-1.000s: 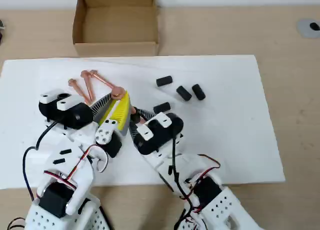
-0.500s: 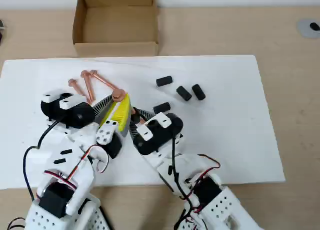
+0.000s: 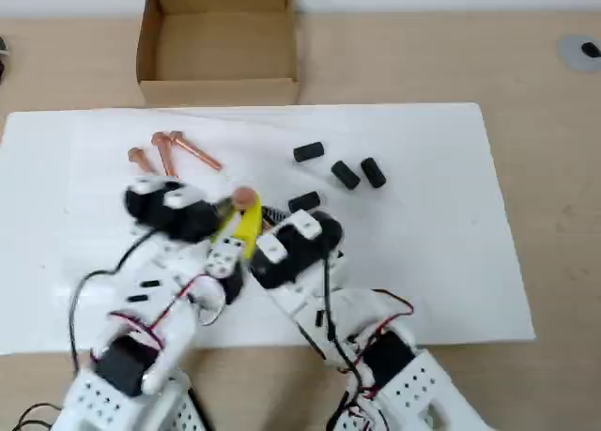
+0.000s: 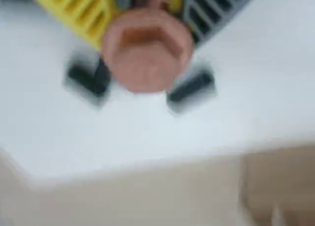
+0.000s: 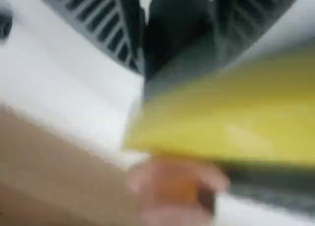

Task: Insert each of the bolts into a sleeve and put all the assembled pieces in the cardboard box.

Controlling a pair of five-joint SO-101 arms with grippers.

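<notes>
Clenched, my left pincer (image 3: 240,219) grips a bolt (image 4: 147,53), my right pincer (image 3: 268,215) a sleeve (image 5: 174,24), close together above the white sheet (image 3: 423,262). If I join them off-axis, the bolt could jam at the sleeve's mouth and twist free.

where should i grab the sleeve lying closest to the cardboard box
Grip the sleeve across its middle, coming straight down from above. It lies on its side on the white sheet, apart from the others, so both curved long sides are free to close on.
</notes>
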